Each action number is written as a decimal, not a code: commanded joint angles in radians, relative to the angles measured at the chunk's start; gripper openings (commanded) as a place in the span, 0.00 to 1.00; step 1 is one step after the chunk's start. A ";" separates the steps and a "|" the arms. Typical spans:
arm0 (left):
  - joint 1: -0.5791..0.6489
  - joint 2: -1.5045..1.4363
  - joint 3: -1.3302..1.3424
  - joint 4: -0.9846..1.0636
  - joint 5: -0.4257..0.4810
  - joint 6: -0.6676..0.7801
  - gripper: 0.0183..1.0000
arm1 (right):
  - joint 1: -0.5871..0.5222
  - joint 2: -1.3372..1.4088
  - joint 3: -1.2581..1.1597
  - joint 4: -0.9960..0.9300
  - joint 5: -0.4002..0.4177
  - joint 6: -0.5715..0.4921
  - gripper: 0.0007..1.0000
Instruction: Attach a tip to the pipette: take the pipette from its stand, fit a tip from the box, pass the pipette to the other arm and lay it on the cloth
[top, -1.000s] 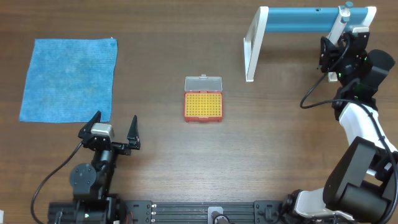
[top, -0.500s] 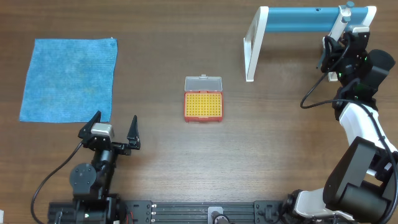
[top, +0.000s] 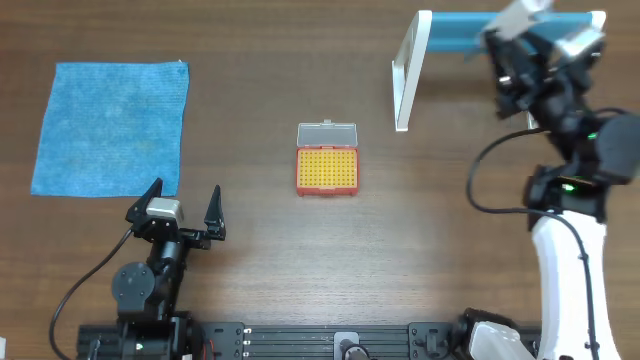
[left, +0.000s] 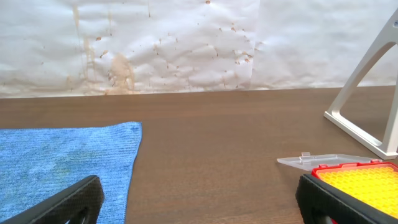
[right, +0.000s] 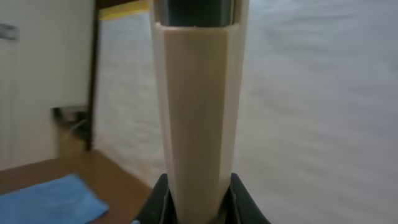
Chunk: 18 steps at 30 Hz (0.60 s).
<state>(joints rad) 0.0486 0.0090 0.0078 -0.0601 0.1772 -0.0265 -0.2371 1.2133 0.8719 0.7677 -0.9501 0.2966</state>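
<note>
Right wrist view shows you the pipette (right: 198, 106) clamped in the right gripper (right: 199, 198), long axis crosswise to its fingers, up by the stand (top: 410, 75), while the tip box (top: 327, 170) sits well apart toward the middle of the table (top: 450, 220), on your left-arm side

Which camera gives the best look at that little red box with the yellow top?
The top view: the tip box lies whole there, lid open, yellow grid facing up. The left wrist view catches just one corner of it, from low down.
</note>
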 joint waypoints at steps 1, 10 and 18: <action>-0.005 -0.005 -0.002 -0.005 0.011 0.009 1.00 | 0.270 0.005 -0.128 0.095 -0.055 0.063 0.08; -0.005 -0.005 -0.002 -0.005 0.011 0.009 1.00 | 0.596 0.315 -0.297 0.298 0.055 -0.117 0.08; -0.005 -0.005 -0.002 -0.005 0.011 0.009 1.00 | 0.602 0.434 -0.297 0.297 0.159 -0.330 0.08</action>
<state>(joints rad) 0.0486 0.0082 0.0078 -0.0601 0.1772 -0.0265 0.3622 1.6264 0.5766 1.0554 -0.8051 0.0219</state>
